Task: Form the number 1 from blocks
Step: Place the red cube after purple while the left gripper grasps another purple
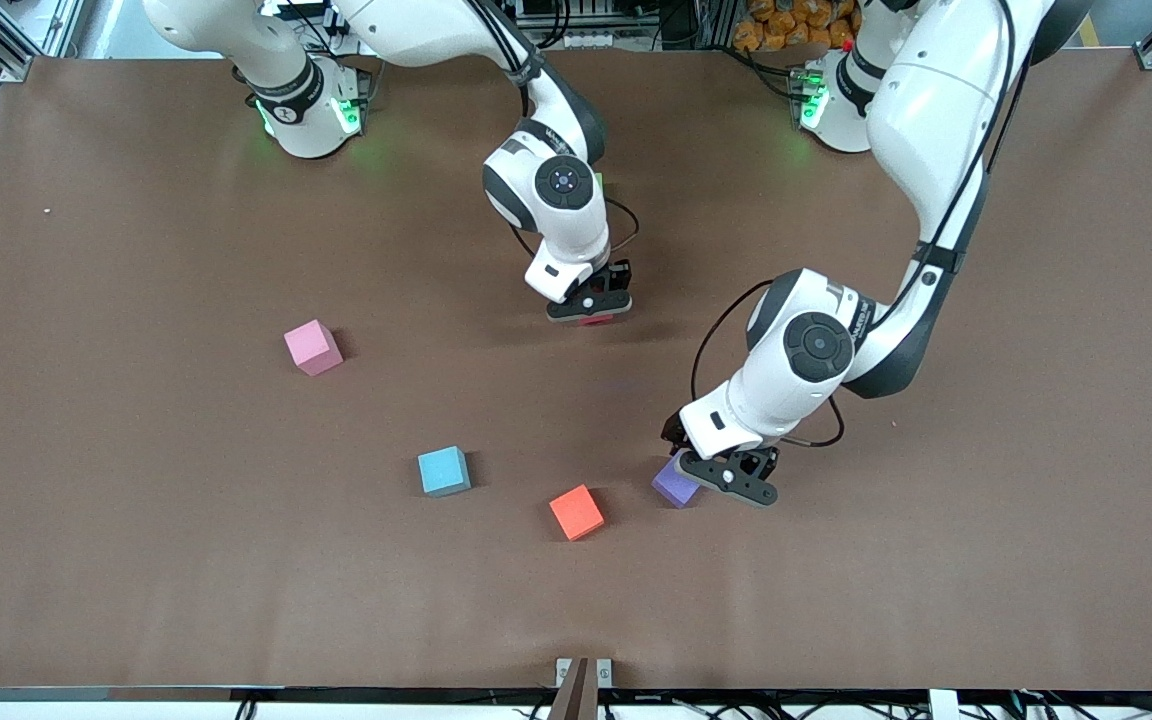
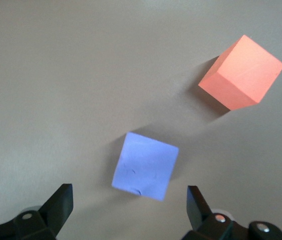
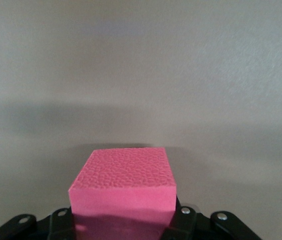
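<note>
Blocks scattered on brown table (image 1: 136, 500), none lined up yet. Right gripper (image 1: 591, 308) sits low over mid-table, fingers clamped on a matte deep pink cube (image 3: 123, 192); in the front view only a sliver of it shows (image 1: 596, 320) under the jaws, so whether it touches the table is hard to say. Left gripper (image 1: 726, 478) is well above the table toward the left arm's end, fingers (image 2: 60, 205) spread wide, holding nothing. Small matte purple cube (image 2: 146, 165) lies on the table below the open fingertips, apart from both, rotated against the jaw line. Matte orange cube (image 1: 576, 511) is near the purple one (image 1: 674, 485), toward the right arm's end. Light blue cube (image 1: 444, 470) lies further that way. Light pink cube (image 1: 313, 347) is farther from the front camera, well apart from the others.
</note>
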Controlling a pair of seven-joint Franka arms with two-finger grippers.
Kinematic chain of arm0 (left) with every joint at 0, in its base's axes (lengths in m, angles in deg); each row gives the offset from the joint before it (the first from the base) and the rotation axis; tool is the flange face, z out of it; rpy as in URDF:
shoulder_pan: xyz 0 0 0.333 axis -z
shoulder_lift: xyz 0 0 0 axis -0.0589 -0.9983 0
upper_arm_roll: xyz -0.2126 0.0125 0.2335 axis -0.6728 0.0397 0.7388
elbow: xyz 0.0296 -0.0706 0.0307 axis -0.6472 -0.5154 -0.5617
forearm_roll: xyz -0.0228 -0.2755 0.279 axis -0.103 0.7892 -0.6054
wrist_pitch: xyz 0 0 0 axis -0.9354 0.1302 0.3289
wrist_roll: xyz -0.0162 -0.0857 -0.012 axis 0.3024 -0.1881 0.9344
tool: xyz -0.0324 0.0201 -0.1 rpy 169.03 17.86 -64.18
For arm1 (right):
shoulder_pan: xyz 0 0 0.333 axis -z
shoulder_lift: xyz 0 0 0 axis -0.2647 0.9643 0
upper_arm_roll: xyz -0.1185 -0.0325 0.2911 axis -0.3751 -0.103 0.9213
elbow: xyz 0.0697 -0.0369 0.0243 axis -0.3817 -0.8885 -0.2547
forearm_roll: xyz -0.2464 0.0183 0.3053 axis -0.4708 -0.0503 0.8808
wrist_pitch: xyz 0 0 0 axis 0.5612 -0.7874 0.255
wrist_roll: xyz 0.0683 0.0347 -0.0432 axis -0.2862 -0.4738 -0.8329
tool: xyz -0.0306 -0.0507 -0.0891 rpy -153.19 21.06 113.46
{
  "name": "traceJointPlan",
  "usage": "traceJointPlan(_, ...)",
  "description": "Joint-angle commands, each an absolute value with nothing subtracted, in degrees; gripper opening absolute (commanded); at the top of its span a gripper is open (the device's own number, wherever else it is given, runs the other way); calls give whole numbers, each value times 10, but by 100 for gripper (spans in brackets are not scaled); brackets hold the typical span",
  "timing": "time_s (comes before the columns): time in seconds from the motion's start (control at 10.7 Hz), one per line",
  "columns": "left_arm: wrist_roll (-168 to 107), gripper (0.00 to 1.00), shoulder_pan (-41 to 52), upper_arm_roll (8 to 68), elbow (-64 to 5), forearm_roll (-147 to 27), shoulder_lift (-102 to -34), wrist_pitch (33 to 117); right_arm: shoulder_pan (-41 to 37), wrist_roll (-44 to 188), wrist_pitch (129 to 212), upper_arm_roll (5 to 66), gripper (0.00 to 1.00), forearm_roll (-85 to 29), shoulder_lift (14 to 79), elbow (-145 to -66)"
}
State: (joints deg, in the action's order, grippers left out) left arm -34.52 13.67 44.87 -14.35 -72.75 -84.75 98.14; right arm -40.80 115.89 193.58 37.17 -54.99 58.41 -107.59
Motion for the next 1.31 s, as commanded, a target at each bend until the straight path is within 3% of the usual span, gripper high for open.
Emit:
traceJointPlan(0.0,-370,100,147,462,-124,-741,-888,1034,-420,1169,1938,363,55,-542,589,-1086)
traceJointPlan(0.19,-370,100,161,472,-122,-741,-899,1056,-427,1169,1939,363,56,-542,591,-1090)
traceJointPlan(0.28,-370,100,170,478,-118,-741,-905,1065,-427,1169,1939,363,63,-542,591,-1090)
traceJointPlan(0.37,-368,100,173,478,-118,-741,-909,1066,-427,1169,1938,363,77,-542,591,-1090)
traceJointPlan(0.47,-369,100,174,478,-118,-741,-911,1066,-424,1173,1933,363,100,-542,585,-1090)
traceJointPlan(1.03,-364,100,189,486,-118,-742,-933,1080,-313,1173,1856,363,100,-550,453,-1137)
traceJointPlan(1.12,-367,94,189,487,-119,-744,-930,1080,-287,1141,1838,363,100,-563,437,-1136)
traceJointPlan(1.21,-367,69,189,487,-120,-748,-929,1080,-259,1088,1818,364,100,-569,432,-1133)
